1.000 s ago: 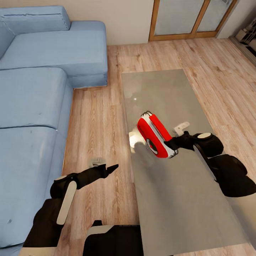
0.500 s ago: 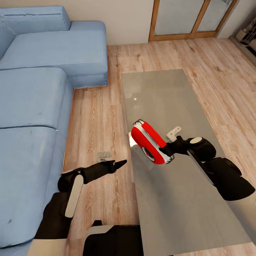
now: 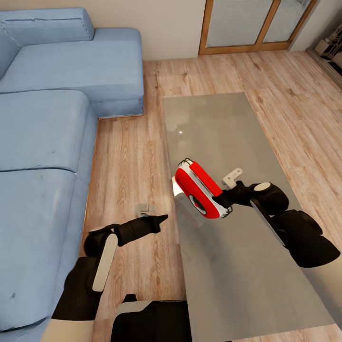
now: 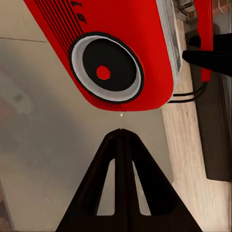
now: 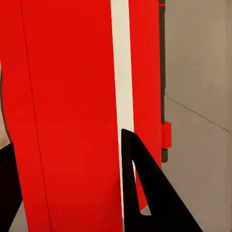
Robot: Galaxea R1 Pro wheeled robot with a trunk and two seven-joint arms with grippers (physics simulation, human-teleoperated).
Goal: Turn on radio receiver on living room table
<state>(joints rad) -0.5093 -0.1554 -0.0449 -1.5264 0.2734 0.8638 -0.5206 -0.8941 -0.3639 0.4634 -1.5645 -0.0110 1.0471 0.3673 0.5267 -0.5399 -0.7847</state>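
The red radio receiver [image 3: 199, 190] with its white band is tilted over the left edge of the grey table [image 3: 213, 123]. My right gripper [image 3: 227, 199] is shut on it, one finger on each side of the red handle. Its round dark dial [image 4: 104, 72] faces my left gripper [image 4: 121, 131], which is shut, its tip pointing at the dial from a short gap away. In the head view the left gripper [image 3: 163, 218] hovers above the wood floor, just left of the table edge. The radio's thin handle [image 3: 186, 161] is on its right side.
A blue sectional sofa [image 3: 47, 142] runs along the left, with a strip of plank floor [image 3: 128, 156] between it and the table. Wood-framed glass doors [image 3: 251, 23] stand at the back right.
My right gripper has carried the radio a little to the left and toward me, then held still. My left gripper has moved right, closer to the dial.
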